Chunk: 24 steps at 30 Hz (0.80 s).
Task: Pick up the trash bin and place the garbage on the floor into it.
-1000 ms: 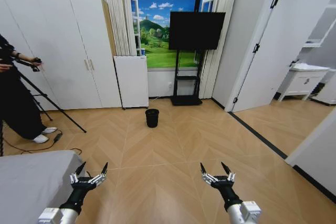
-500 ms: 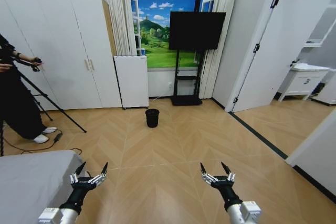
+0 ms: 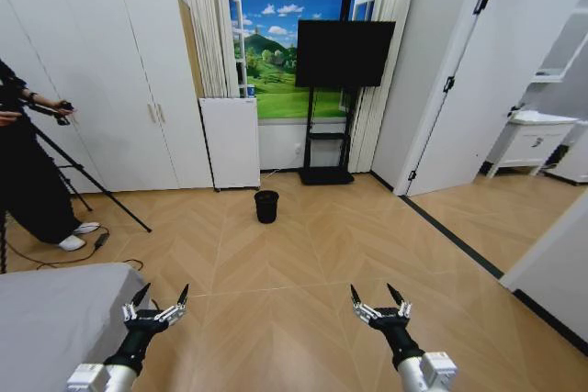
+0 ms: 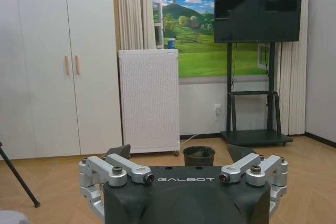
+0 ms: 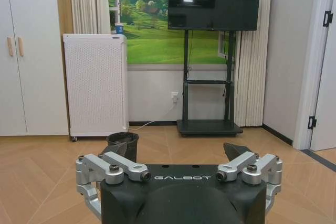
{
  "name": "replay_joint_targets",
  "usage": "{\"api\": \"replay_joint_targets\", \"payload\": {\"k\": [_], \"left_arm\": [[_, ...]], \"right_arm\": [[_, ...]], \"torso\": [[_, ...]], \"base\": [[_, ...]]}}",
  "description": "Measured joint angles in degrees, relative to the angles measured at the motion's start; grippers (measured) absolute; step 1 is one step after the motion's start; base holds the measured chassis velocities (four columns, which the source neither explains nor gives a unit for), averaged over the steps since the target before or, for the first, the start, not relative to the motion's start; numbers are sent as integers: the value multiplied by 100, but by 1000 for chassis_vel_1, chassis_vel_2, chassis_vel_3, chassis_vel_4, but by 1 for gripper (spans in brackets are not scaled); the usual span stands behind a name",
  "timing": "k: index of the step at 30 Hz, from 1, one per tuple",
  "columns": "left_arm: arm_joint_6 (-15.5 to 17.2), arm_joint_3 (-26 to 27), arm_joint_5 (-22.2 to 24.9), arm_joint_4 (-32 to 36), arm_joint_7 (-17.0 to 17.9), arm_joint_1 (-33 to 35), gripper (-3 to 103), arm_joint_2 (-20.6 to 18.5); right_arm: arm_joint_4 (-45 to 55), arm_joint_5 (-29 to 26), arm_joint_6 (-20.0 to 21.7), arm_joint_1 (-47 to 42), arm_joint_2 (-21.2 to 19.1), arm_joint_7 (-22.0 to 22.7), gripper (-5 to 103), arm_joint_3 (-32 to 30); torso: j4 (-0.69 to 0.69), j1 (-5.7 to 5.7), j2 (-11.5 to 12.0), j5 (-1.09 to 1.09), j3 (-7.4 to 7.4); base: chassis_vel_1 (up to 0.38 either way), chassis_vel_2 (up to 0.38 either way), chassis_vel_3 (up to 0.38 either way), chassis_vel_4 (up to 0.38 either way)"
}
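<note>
From the head view, the left pincer and the right pincer are both held low in front of the robot above the wood floor, each with its fingers spread wide and nothing between them. The bin stands upright on the floor well ahead of both pincers, roughly between their lines, a little nearer the left one's side. Beyond the bin are a white perforated appliance and a TV on a black stand. A grey bed corner lies just beside the left pincer, on its outer side. In the left wrist view, the left pincer gapes open and empty, and the bin shows far ahead, framed between its fingertips, with the appliance behind it. In the right wrist view, the right pincer is likewise wide open and empty; the bin sits far ahead, in line with its left finger, with the appliance and the TV behind it.
</note>
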<state>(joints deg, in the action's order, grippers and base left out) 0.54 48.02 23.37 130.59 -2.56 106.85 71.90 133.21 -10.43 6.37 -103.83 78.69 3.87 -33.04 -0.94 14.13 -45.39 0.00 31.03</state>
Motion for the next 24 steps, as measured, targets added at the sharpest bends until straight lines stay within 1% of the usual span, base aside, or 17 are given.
{"api": "replay_joint_targets", "payload": {"k": [6, 10, 11, 12, 15, 16, 18, 19, 20, 21, 22, 24], "left_arm": [[0, 0, 0, 0, 1, 0, 100, 0], [0, 0, 0, 0, 1, 0, 100, 0], [0, 0, 0, 0, 1, 0, 100, 0], [0, 0, 0, 0, 1, 0, 100, 0], [0, 0, 0, 0, 1, 0, 100, 0], [0, 0, 0, 0, 0, 0, 100, 0], [0, 0, 0, 0, 0, -1, 100, 0], [0, 0, 0, 0, 0, 0, 100, 0], [0, 0, 0, 0, 0, 0, 100, 0], [0, 0, 0, 0, 0, 0, 100, 0], [0, 0, 0, 0, 1, -1, 100, 0], [0, 0, 0, 0, 1, 0, 100, 0]], "right_arm": [[0, 0, 0, 0, 0, 0, 100, 0], [0, 0, 0, 0, 0, 0, 100, 0], [0, 0, 0, 1, 0, 0, 100, 0], [0, 0, 0, 1, 0, 0, 100, 0], [0, 0, 0, 1, 0, 0, 100, 0], [0, 0, 0, 0, 0, 0, 100, -1], [0, 0, 0, 0, 0, 0, 100, 0], [0, 0, 0, 0, 0, 0, 100, -1], [0, 0, 0, 1, 0, 0, 100, 0], [0, 0, 0, 1, 0, 0, 100, 0], [0, 0, 0, 0, 0, 0, 100, 0], [0, 0, 0, 0, 0, 0, 100, 0]], "torso": [[0, 0, 0, 0, 0], [-1, 1, 1, 0, 0], [2, 0, 1, 1, 0], [2, 0, 1, 1, 0], [1, 0, 1, -1, 0], [0, 0, 1, 2, 0], [-1, 1, 1, 0, 0], [0, 1, 0, -4, -1], [0, 0, 1, 4, 0], [0, 0, 1, 4, 0], [1, 0, 1, -1, 0], [-1, 1, 0, 1, 0]], "base": [[-73, -69, 68, 75], [-180, -154, 171, 160], [-212, -180, 208, 180], [-212, -180, 208, 180], [-229, -234, 232, 235], [-230, -261, 236, 246], [-258, -261, 279, 279], [-289, -289, 279, 294], [-298, -294, 306, 294], [-298, -294, 306, 294], [-298, -324, 305, 298], [-316, -324, 305, 315]]}}
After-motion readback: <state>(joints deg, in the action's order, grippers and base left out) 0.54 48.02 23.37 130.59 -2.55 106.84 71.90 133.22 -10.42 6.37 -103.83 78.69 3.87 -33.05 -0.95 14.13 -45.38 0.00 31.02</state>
